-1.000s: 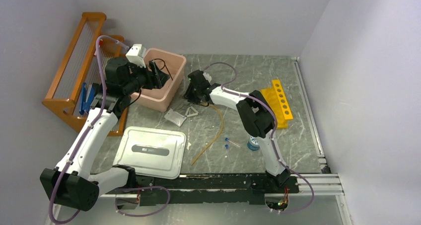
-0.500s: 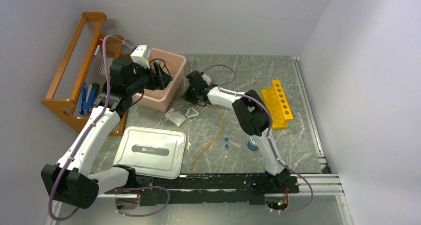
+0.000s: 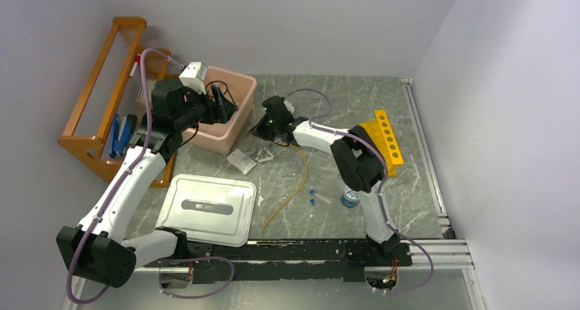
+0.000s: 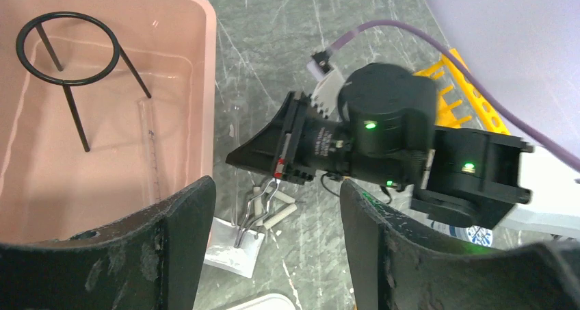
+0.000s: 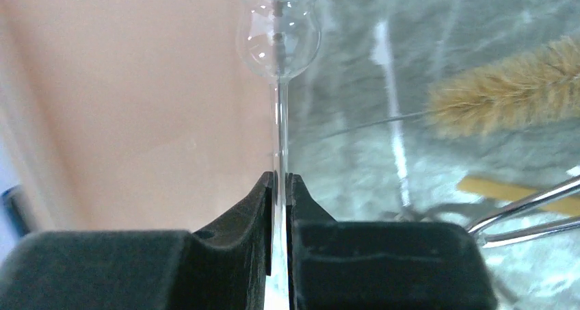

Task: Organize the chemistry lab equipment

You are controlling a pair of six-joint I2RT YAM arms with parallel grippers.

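Grey marbled table [image 3: 328, 98], pink tub [image 3: 229, 136], white lid [image 3: 205, 207]; tan tube [image 3: 295, 190], yellow rack [image 3: 391, 146], metal gauze [image 3: 241, 161], blue-capped vials [image 3: 312, 197]

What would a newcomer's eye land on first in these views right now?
Most likely the right gripper, shut on the thin stem of a bulb-topped glass tube close beside the pink tub. Next comes the black wire tripod ring lying inside that tub, with the open left gripper above the tub's edge.
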